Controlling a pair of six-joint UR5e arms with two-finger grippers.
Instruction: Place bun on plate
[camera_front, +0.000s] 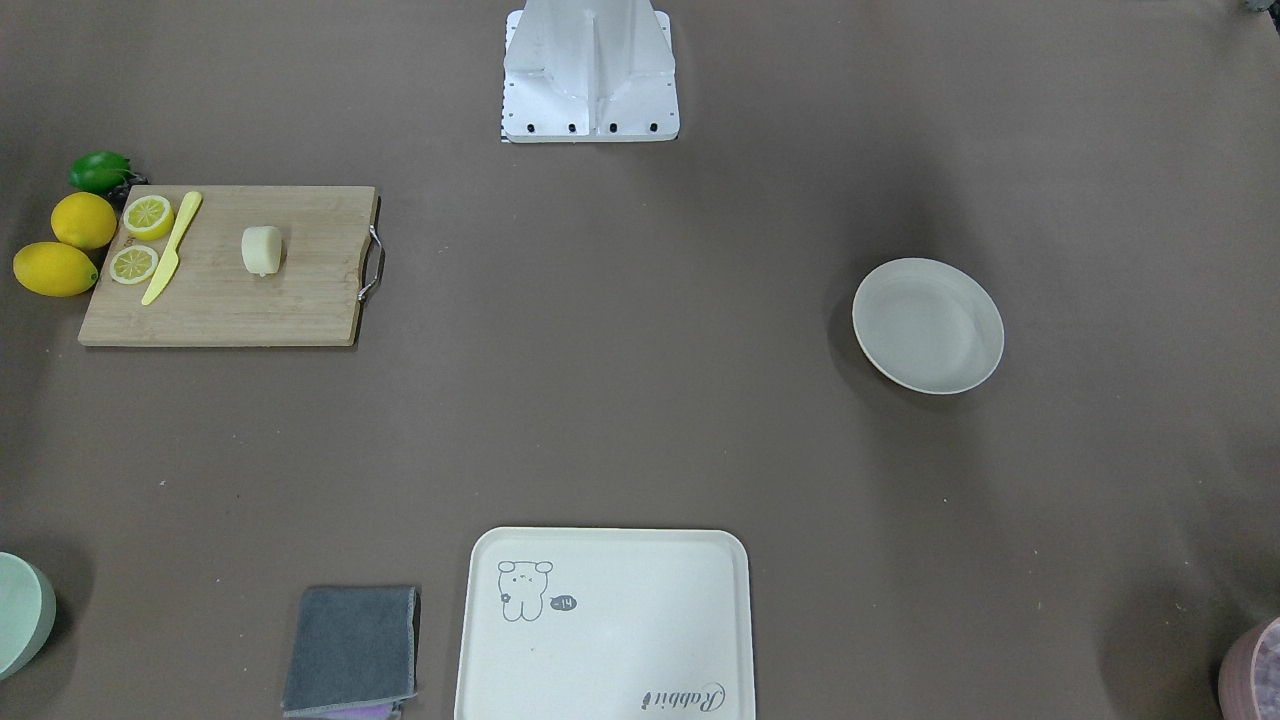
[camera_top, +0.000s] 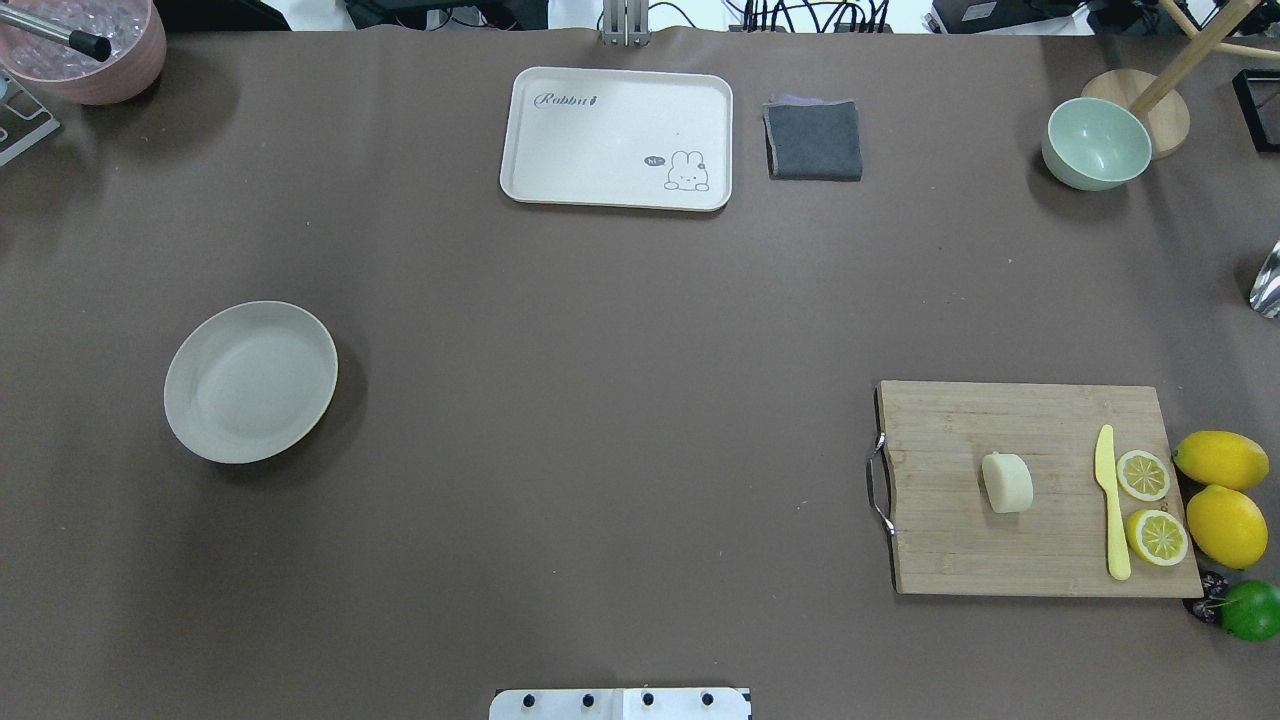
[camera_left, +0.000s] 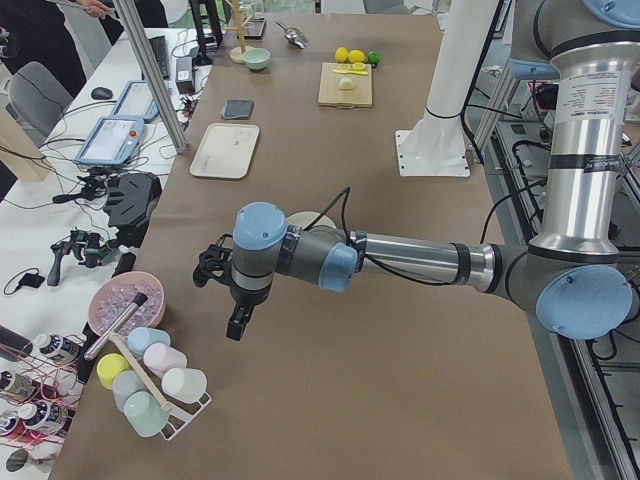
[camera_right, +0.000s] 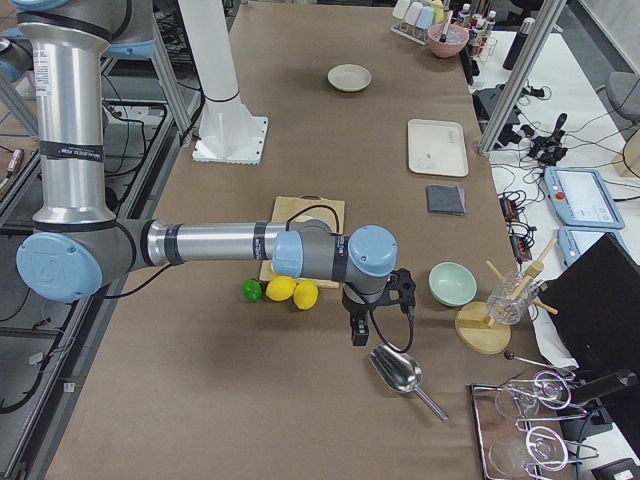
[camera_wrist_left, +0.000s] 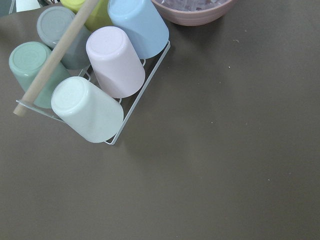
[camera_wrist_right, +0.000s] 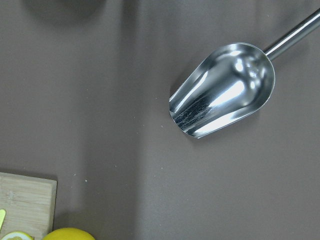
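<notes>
Jaws of the left arm (camera_left: 400, 258): seen only from the table's left end, pointing down above bare table (camera_top: 620, 420); released or clenched cannot be told.
Jaws of the right arm (camera_right: 210, 242): seen only from the table's right end, pointing down; state likewise cannot be told.

Left arm, pose: stretched high and level toward the table's left end, wrist bent down, near a wire rack of cups (camera_wrist_left: 100, 95) and a pink bowl (camera_top: 100, 60).
Right arm, pose: stretched high toward the right end, past the lemons (camera_top: 1222, 495), wrist down near a steel scoop (camera_wrist_right: 222, 90).

Nearest the robot's base: wooden cutting board (camera_top: 960, 540), right half, metal handle facing the table's middle.
Bun (camera_top: 1007, 483): on the board, near its centre, board surface open on all sides of it; apart from the yellow knife (camera_top: 1110, 500) and two lemon slices (camera_top: 1150, 505).
Lime (camera_top: 1252, 608): off the board's near right corner.
Plate (camera_top: 250, 382): left half, well apart from the board, a wide bare stretch of table between them.

Far edge: cream tray (camera_top: 600, 160), folded grey cloth (camera_top: 813, 140) just beside it, pale green bowl (camera_top: 1096, 143) further right.
</notes>
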